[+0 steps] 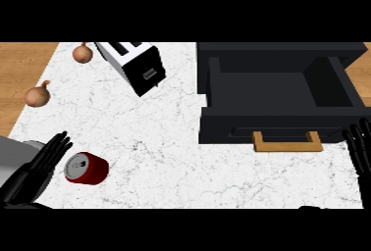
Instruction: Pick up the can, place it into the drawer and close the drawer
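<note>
A red can [88,168] with a silver top stands upright on the white marble counter [167,147] at the lower left. My left hand [38,169] is just left of it, fingers straight and open, close to the can's silver top. The black drawer [279,95] stands pulled open at the upper right, its inside bare, with a wooden handle [287,142] on its front. At the right edge my right hand [358,147] rests open with fingers pointing up, beside the drawer's front corner.
A toaster [134,63] stands at the back of the counter, tilted in view. Two onions [83,54] [38,95] lie at the counter's left edge, over the wooden floor [22,68]. A black forearm [14,152] fills the lower left corner.
</note>
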